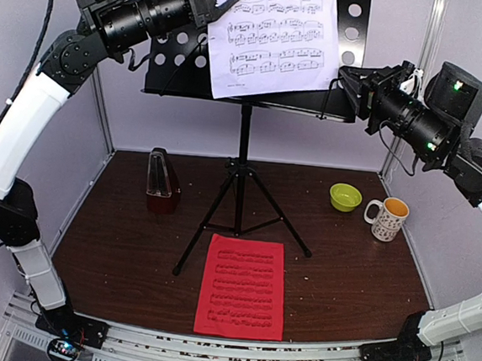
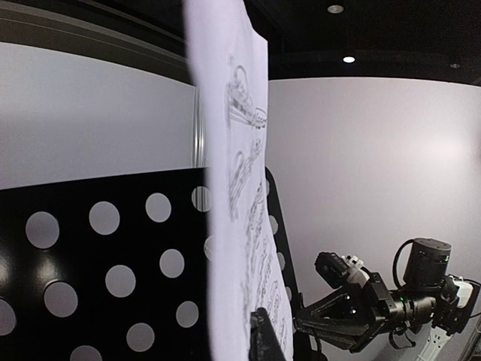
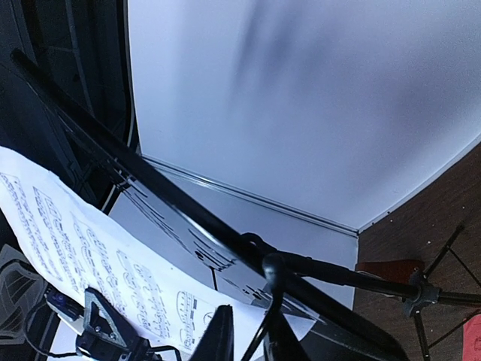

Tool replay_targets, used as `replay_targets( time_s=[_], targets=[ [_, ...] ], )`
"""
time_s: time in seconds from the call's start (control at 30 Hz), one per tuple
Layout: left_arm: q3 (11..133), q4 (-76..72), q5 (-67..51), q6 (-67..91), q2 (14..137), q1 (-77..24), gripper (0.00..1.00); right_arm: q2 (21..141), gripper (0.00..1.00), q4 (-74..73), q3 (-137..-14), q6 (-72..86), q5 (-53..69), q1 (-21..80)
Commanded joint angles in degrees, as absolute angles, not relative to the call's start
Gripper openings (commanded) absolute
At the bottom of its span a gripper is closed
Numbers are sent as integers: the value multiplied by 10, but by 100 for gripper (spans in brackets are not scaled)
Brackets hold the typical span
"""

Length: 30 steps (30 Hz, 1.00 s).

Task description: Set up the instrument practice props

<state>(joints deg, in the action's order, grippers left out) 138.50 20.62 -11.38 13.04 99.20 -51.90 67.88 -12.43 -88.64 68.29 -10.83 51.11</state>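
White music sheet (image 1: 274, 40) clamped at its top-left edge in left fingers (image 2: 261, 338), hanging over the music stand (image 1: 244, 138) desk. Right fingers (image 3: 218, 335) sit either side of the stand's thin page-holder arm, can't tell if clamped. Top and right wrist views: red music sheet (image 1: 242, 286) and metronome (image 1: 163, 178) on worktop (image 1: 116, 254).

- Top view: bright, even light, with soft shadows under the stand (image 1: 242, 147).
- Left wrist: ceiling spots (image 2: 349, 59) glare, and the close sheet (image 2: 225, 150) is blurred.
- Right wrist: bright wall (image 3: 338, 113) with a smeared shadow; the edges bend.
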Motion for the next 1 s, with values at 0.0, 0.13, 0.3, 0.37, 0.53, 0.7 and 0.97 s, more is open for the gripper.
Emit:
replay_targets(
  time_s=[0.0, 0.13, 0.3, 0.37, 0.53, 0.7, 0.97],
  targets=[
    [1390, 172, -110, 118, 1001, -517, 0, 679, 8, -110, -899, 653, -118, 514],
    [1398, 171, -107, 112, 1012, -517, 0, 680, 0, -103, -909, 593, -116, 515],
    [1417, 180, -111, 104, 1029, -512, 0, 683, 0, -97, -914, 542, -92, 515],
    [1417, 176, -119, 102, 1031, -509, 0, 683, 0, -84, -910, 524, -74, 514],
    [1420, 163, -153, 96, 1041, -503, 2, 679, 0, -74, -912, 456, -49, 514],
    [1430, 159, -192, 60, 1049, -498, 5, 672, 0, -84, -915, 399, -32, 514],
    [1446, 139, -222, 33, 1064, -485, 1, 664, 0, -81, -906, 366, -14, 514]
  ],
)
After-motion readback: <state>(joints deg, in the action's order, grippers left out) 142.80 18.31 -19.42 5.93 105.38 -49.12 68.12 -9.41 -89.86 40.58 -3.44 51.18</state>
